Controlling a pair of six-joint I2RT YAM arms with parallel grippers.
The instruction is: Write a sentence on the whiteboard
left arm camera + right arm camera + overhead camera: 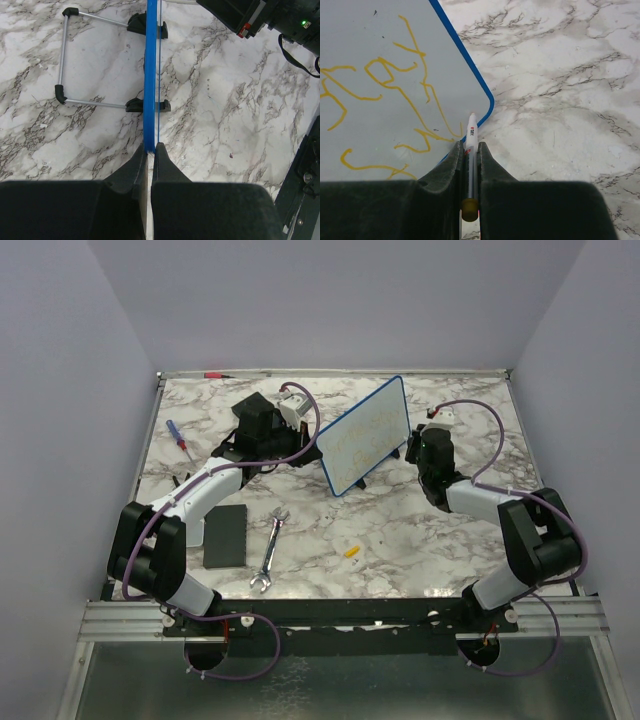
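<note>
The whiteboard (366, 435), white with a blue frame, stands tilted on black feet at the table's middle back. My left gripper (316, 444) is shut on its left edge; the left wrist view shows the blue frame (151, 75) edge-on, pinched at my left gripper's (150, 148) tips. My right gripper (413, 447) is by the board's right end, shut on a white marker (471, 134) with a yellow end. The marker's tip sits at the board's rounded corner (489, 107). The sentence (395, 90) shows as yellow handwritten strokes on the board's face.
A silver wrench (270, 551), a flat black pad (225, 535) and a small yellow cap (351, 551) lie near the front. A blue-handled screwdriver (177, 434) lies at the left. A red marker (213, 373) rests on the back edge. The board's wire stand (65, 70) reaches behind it.
</note>
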